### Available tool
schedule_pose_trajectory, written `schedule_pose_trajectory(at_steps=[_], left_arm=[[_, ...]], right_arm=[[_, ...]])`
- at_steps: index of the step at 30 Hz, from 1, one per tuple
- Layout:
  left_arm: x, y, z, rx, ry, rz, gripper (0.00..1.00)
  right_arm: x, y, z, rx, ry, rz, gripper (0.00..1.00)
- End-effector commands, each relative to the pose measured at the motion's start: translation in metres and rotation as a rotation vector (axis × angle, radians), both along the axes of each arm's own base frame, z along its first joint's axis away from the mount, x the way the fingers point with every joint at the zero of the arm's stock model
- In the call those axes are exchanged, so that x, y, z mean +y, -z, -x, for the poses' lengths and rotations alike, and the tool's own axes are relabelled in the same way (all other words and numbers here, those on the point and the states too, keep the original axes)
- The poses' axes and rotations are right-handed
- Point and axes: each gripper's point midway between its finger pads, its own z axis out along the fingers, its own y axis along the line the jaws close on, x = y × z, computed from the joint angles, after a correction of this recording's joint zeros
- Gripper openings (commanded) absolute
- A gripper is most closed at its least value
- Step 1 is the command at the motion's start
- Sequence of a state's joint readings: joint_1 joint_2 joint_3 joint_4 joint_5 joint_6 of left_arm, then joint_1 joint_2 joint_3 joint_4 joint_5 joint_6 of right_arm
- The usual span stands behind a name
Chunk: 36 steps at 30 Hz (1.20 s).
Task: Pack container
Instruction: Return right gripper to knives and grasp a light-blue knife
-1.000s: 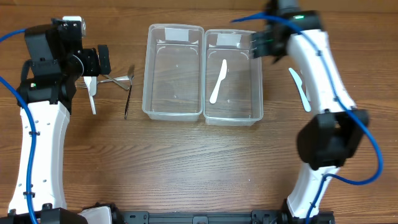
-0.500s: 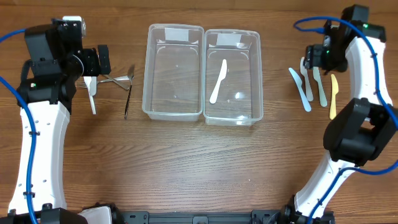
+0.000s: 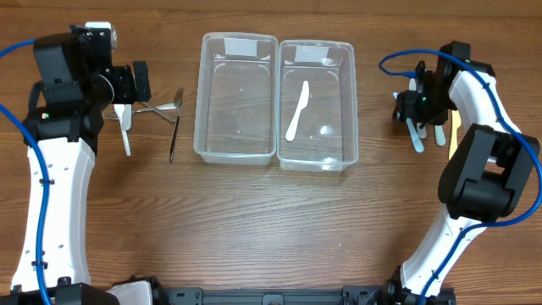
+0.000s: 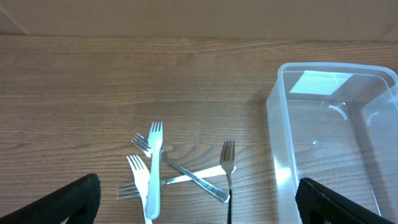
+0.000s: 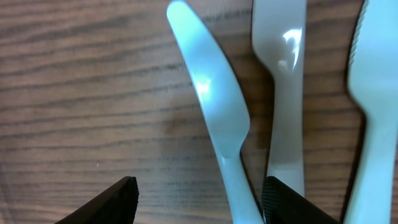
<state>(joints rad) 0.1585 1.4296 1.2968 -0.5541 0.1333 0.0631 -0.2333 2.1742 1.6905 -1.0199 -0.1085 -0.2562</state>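
Swinging back from the far edge, the right arm (image 3: 474, 93) has come down over the loose plastic knives on the surface (image 3: 254, 229), a little to the right of the right container (image 3: 318, 163). The right fingers (image 5: 118, 200) stand spread on either side of the handle of a pale knife (image 5: 211, 106). A gap shows on one side and nothing is pinched. Two more pale knives (image 5: 280, 62) lie just beside it, on the side away from the right container. Inside the right container one white knife (image 3: 296, 110) lies slanted. The left container (image 3: 235, 158) sits against the right container's left wall. Well to the left of the right container is a tangle of forks (image 4: 152, 168). The left fingers (image 4: 62, 202) have not shifted and hang wide apart over them.
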Motion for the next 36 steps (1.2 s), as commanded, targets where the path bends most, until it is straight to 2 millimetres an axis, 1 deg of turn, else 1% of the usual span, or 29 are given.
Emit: schedule_pose_trajectory(at_steps=[1, 5, 12, 13, 16, 17, 18, 20, 22, 27, 30, 34, 36], left_arm=[[0.003, -0.012, -0.004, -0.026, 0.007, -0.024, 1.0], [0.003, -0.012, -0.004, -0.026, 0.007, -0.024, 1.0], [0.003, -0.012, -0.004, -0.026, 0.007, -0.024, 1.0], [0.003, -0.012, -0.004, -0.026, 0.007, -0.024, 1.0], [0.003, -0.012, -0.004, -0.026, 0.007, -0.024, 1.0], [0.003, -0.012, -0.004, -0.026, 0.007, -0.024, 1.0], [0.003, -0.012, -0.004, -0.026, 0.007, -0.024, 1.0], [0.003, -0.012, -0.004, -0.026, 0.007, -0.024, 1.0], [0.003, -0.012, -0.004, -0.026, 0.007, -0.024, 1.0], [0.003, -0.012, -0.004, -0.027, 0.007, -0.024, 1.0], [0.003, -0.012, -0.004, -0.026, 0.007, -0.024, 1.0], [0.003, -0.012, -0.004, -0.026, 0.007, -0.024, 1.0], [0.003, -0.012, -0.004, -0.026, 0.007, -0.024, 1.0]], right_arm=[[0.003, 0.002, -0.003, -0.013, -0.006, -0.014, 0.66], [0.004, 0.01, -0.001, -0.014, -0.006, -0.014, 0.66], [0.007, 0.036, 0.014, 0.026, -0.006, -0.024, 0.65], [0.008, 0.039, 0.017, 0.037, 0.003, -0.027, 0.59], [0.008, 0.039, 0.018, 0.045, 0.04, -0.032, 0.4], [0.008, 0.039, 0.018, 0.048, 0.051, -0.035, 0.38], [0.008, 0.039, 0.021, 0.064, 0.083, -0.032, 0.31], [0.005, 0.04, 0.026, 0.089, 0.142, -0.019, 0.25], [0.0, 0.041, 0.029, 0.104, 0.183, 0.007, 0.21], [0.001, 0.041, 0.032, 0.12, 0.182, 0.007, 0.15], [0.001, 0.041, 0.033, 0.125, 0.182, 0.006, 0.05], [-0.002, 0.039, 0.033, 0.127, 0.186, 0.021, 0.04], [-0.003, 0.032, 0.03, 0.12, 0.198, 0.025, 0.04]])
